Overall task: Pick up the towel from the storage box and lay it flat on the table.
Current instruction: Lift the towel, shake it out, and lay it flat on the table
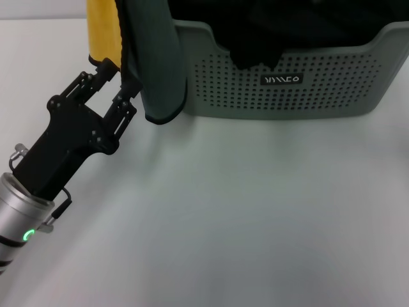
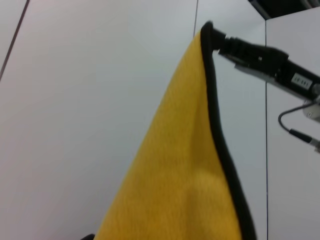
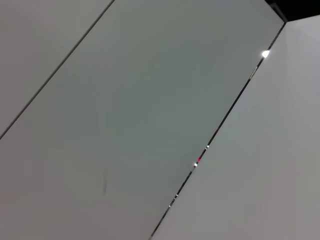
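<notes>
Head view: the towel point(image 1: 150, 61) hangs as a long soft drape at the upper left of the frame, one face dark green, the other yellow, with a black-trimmed edge and a rounded lower corner. Its top runs out of the frame, and its bottom corner dangles beside the left end of the storage box point(image 1: 287, 83), over the bench point(image 1: 243, 217). The box is pale grey-green plastic with a thick rim and a front wall perforated in neat rows of small holes, carrying a small black label with white lettering. A heap of black cloth point(image 1: 275, 32) fills its inside and spills over the rim.

The left claw point(image 1: 115, 80), black and angular with linked fingers on a silver wrist showing a green light, reaches up from the lower left. Its fingers are spread, one at the yellow strip and one at the black-trimmed edge; whether they actually pinch the cloth cannot be told.

In the left wrist view the yellow face of the towel rises to a point, where the right claw point(image 2: 216, 39) is clenched on the black-trimmed corner. The right wrist view shows only pale flat panels with thin seams.

The bench is smooth, plain white.
</notes>
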Robot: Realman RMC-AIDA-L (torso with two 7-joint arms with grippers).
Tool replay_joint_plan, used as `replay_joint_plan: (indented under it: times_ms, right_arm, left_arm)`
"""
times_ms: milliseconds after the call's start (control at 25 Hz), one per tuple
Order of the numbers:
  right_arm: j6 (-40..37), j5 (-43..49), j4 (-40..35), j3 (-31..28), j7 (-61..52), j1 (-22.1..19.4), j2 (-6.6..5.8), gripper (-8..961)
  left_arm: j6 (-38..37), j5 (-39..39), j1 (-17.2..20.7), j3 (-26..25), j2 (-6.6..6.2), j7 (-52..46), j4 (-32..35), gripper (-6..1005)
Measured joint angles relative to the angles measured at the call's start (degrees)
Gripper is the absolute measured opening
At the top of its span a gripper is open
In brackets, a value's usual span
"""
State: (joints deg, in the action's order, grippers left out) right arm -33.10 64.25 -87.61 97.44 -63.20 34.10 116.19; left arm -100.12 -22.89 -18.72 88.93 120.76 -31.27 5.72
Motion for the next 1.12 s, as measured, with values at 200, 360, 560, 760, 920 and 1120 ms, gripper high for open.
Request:
replay_joint_plan:
  times_ms: [200,360,560,760,920,1120]
  right_arm:
    - [0.0,0.0,-0.8,-0.2,0.0,-0.3,0.00,1]
    - [0.1,0.0,-1.0,-0.2,-0.2,-0.4,0.00,2]
    - [0.1,0.1,-1.0,-0.2,-0.2,-0.6,0.00,2]
    - [0.2,0.1,-0.8,-0.3,-0.1,-1.5,0.00,2]
    - [0.2,0.1,-0.8,-0.3,0.0,-1.9,0.00,3]
    - [0.2,0.0,-0.8,-0.3,0.0,-1.9,0.00,3]
  left_arm:
    - [0.5,0.0,0.0,-0.1,0.00,0.1,-0.6,451]
    - [0.5,0.0,0.1,-0.2,0.00,0.0,-0.7,450]
    - [0.3,0.1,0.2,-0.3,0.00,-0.3,-0.7,449]
    - [0.0,1.4,1.0,-0.1,0.00,-0.3,-0.7,447]
    - [-0.3,1.5,1.3,-0.1,0.00,-0.4,-0.5,443]
    - [-0.4,0.9,1.3,0.2,0.00,-0.4,-0.3,422]
